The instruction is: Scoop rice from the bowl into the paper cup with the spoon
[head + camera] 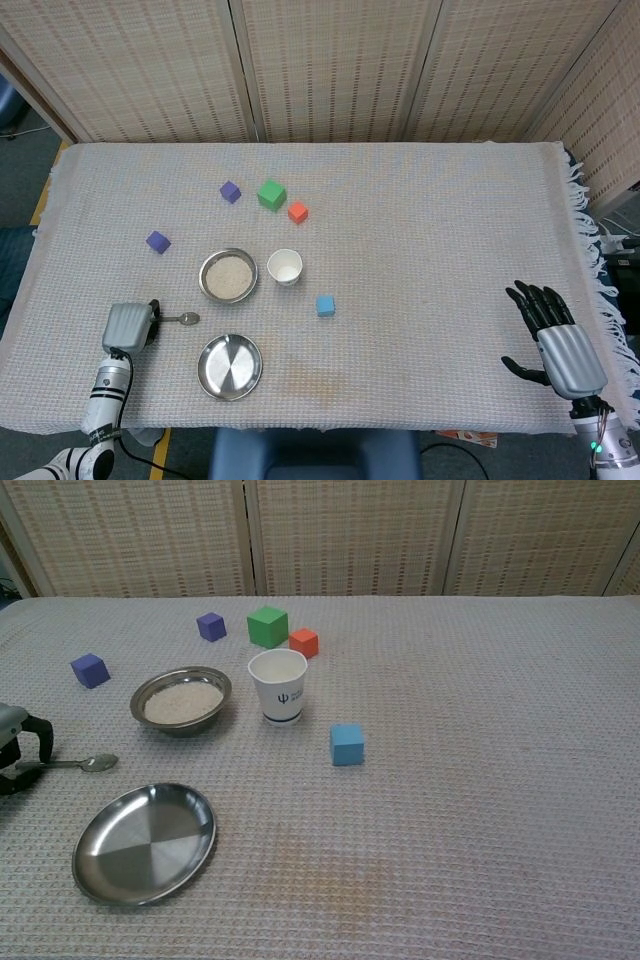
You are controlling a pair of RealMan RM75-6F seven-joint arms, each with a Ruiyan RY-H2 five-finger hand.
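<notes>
The metal spoon (180,320) (88,764) lies flat on the cloth, bowl end pointing right. My left hand (128,326) (18,752) is at its handle end, fingers arched over the handle with a gap still showing. The steel bowl of rice (228,275) (181,700) stands just beyond the spoon. The white paper cup (285,267) (278,685) is upright to the right of the bowl. Far off at the front right, my right hand (553,335) hovers with fingers spread and holds nothing; only the head view shows it.
An empty steel plate (230,366) (145,842) lies in front of the spoon. A blue cube (325,305) (347,744) sits right of the cup. Green (271,194), red (297,212) and two purple cubes (230,191) (157,241) lie behind the bowl.
</notes>
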